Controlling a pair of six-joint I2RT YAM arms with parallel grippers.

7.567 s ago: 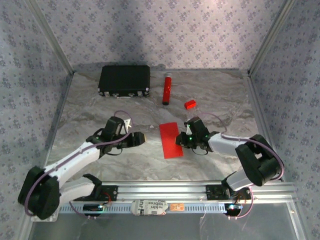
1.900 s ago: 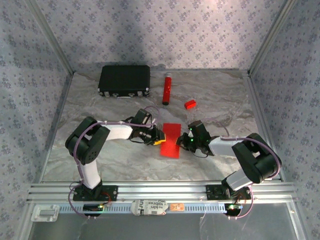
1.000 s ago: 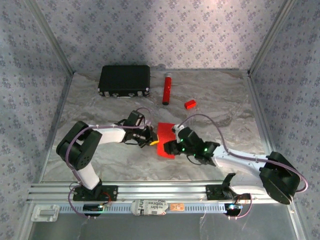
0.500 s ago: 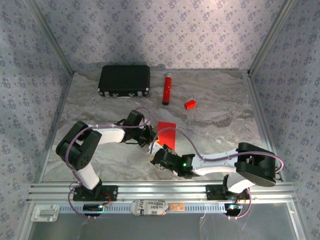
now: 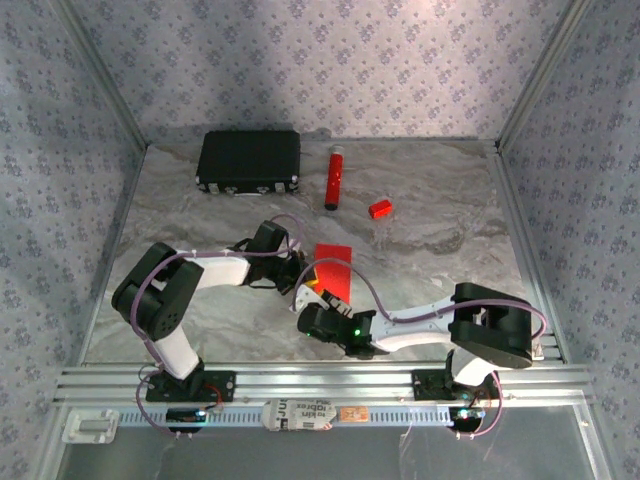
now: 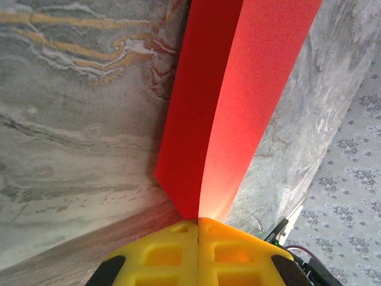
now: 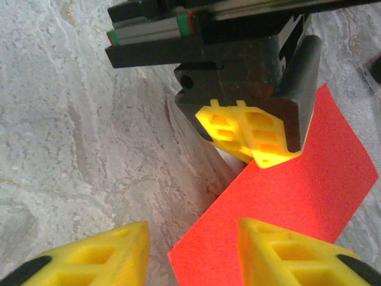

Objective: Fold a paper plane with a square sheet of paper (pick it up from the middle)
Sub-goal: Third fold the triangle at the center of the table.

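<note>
**A:** Who has the sheet?

**B:** The left pincer [image 6: 198,221]. Its yellow pads are pressed together with no gap, clamped on the near edge of the square sheet of paper [image 6: 221,101]. The red sheet runs straight out ahead of the pads, bent into a shallow V along a line that starts at the grip.

**A:** And the other arm?

**B:** The right pincer [image 7: 190,238] faces the left one at close range, its jaws standing apart. A corner of the sheet reaches in between its fingers, but I see nothing gripped. I can't tell whether the far end of the sheet rests on the table [image 7: 71,119] or hangs just above it.

**A:** What worries you?

**B:** Mostly how close the two pincers are. If the right one closes on that corner and pulls sideways, thin paper held at one edge could tear or slip out of the left grip. If it catches off the bend line, the crease would likely come out crooked and the plane lopsided. A push toward the left pincer could crumple the sheet or knock the fingers together.
</note>
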